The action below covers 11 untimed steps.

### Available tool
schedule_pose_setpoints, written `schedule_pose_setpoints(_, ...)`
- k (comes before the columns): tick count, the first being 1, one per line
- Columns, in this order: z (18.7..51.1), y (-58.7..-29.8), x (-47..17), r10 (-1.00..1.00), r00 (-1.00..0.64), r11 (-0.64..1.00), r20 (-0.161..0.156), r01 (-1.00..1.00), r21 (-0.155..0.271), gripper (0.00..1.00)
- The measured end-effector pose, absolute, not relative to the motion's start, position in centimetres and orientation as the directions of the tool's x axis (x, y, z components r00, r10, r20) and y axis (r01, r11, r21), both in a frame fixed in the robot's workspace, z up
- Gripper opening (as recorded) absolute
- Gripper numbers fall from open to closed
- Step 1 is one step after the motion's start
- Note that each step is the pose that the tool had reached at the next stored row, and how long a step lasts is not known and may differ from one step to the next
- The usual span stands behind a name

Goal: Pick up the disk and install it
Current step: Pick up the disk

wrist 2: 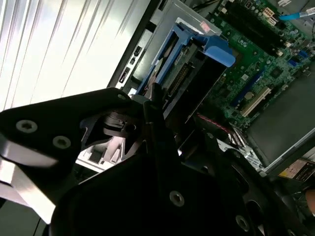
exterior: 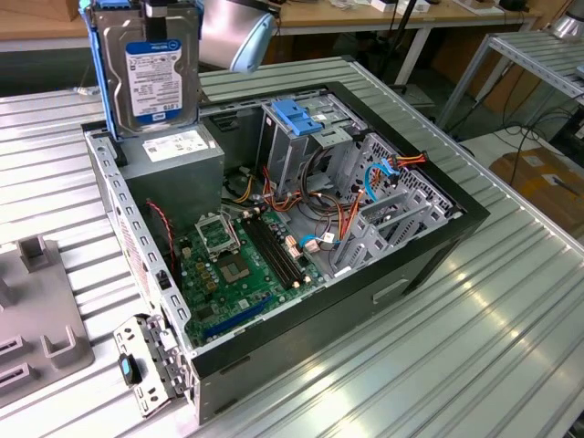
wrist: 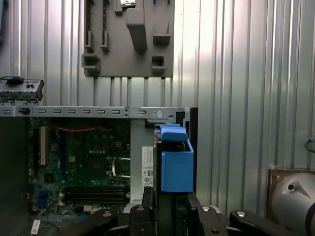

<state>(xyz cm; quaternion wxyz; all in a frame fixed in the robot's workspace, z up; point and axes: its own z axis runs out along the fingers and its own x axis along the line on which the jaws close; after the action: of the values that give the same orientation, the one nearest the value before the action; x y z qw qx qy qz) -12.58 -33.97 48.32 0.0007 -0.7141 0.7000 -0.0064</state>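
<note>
The tool (wrist: 170, 201) is clamped on the disk (exterior: 157, 78). The disk hangs upright over the open computer box (exterior: 415, 265) on the worktop (exterior: 511, 347).

The case (exterior: 392, 283) is open on top, with free room over the green board (exterior: 233, 269). Wires (exterior: 342, 219) crowd the space by the metal cage (exterior: 287, 151). The disk (exterior: 155, 78) hangs over the grey box (exterior: 173, 178).

Open computer case (exterior: 401, 274) on ribbed table (exterior: 511, 347); motherboard (exterior: 239, 274) inside.

Disk (exterior: 157, 80): silver, blue-white label, blue frame. Motherboard (exterior: 239, 269): green. Table (exterior: 474, 347): ribbed silver.
</note>
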Motion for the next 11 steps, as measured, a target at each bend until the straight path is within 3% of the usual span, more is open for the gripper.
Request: schedule_pose_setpoints(11,48.3,-34.0,-7.4,-1.000,0.020,-0.020,0.008,-1.000,-0.010,0.35)
